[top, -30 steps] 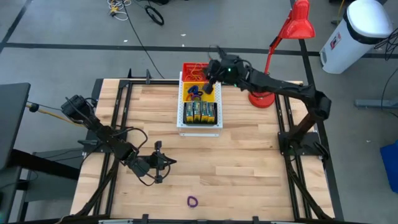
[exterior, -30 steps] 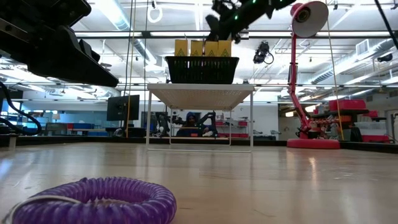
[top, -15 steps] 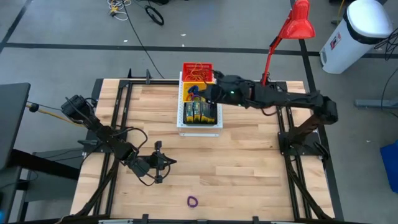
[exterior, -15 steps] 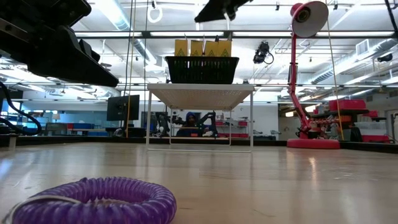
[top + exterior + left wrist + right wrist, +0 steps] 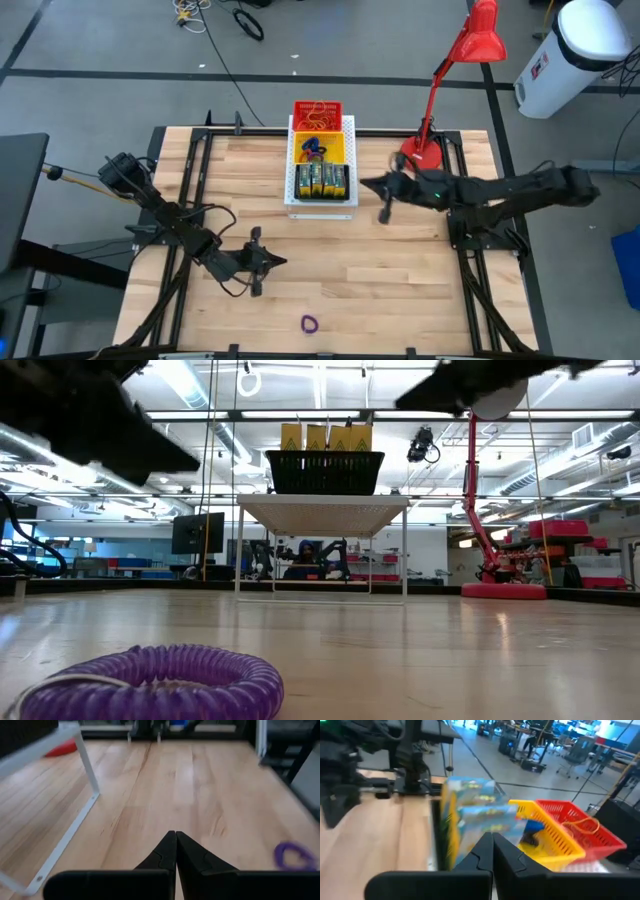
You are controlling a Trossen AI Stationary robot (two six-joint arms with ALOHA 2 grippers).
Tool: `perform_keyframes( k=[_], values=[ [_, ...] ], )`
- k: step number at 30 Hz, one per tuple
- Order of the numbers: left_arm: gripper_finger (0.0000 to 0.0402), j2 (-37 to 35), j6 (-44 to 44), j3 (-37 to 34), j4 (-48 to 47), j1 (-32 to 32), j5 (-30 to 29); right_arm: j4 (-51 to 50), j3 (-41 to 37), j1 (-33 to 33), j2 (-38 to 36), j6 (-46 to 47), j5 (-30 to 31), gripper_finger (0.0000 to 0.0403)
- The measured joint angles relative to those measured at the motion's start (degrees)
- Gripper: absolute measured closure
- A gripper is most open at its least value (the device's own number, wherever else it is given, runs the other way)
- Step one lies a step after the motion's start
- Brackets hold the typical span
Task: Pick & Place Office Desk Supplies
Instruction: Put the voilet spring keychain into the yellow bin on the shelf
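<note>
Several yellow-and-green crayon boxes (image 5: 320,180) stand upright in a black basket (image 5: 325,472) on the white perforated stand (image 5: 347,205). Behind it, a yellow basket (image 5: 322,150) holds a blue loop (image 5: 535,827), and a red basket (image 5: 317,112) holds rubber bands (image 5: 580,824). A purple elastic loop (image 5: 309,323) lies flat on the table near its front edge. My right gripper (image 5: 364,183) is shut and empty, in the air just right of the stand. My left gripper (image 5: 268,262) is shut and empty above the table's left half, left of the purple loop (image 5: 292,856).
A red desk lamp (image 5: 440,100) stands with its base at the table's back right, close to my right arm. Black frame rails run along both table sides. Bare wood lies between the stand and the purple loop (image 5: 150,680).
My right gripper has drawn back from over the yellow and red baskets, swinging toward the table's right and near edge and sinking a little; it now hangs beside the stand. My left gripper has tipped slightly in place.
</note>
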Motion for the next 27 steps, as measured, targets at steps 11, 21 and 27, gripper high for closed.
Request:
perform_keyframes(
  k=[11, 21, 27],
  values=[
    [0.0394, 0.76, 1.86, 2.90, 3.60, 5.75, 20.30, 2.57, -12.53, 13.43, -8.71, 6.44, 6.59, 0.0402],
    [0.0353, 15.99, 8.85, 19.29, -8.53, 2.12, 24.24, 12.50, -19.91, 21.12, -8.49, 9.18, 11.35, 0.0399],
    [0.0298, 24.23, 7.73, 30.08, -18.91, 2.98, 26.94, 13.81, -20.91, 22.03, -8.49, 9.57, 11.62, 0.0399]
  ],
)
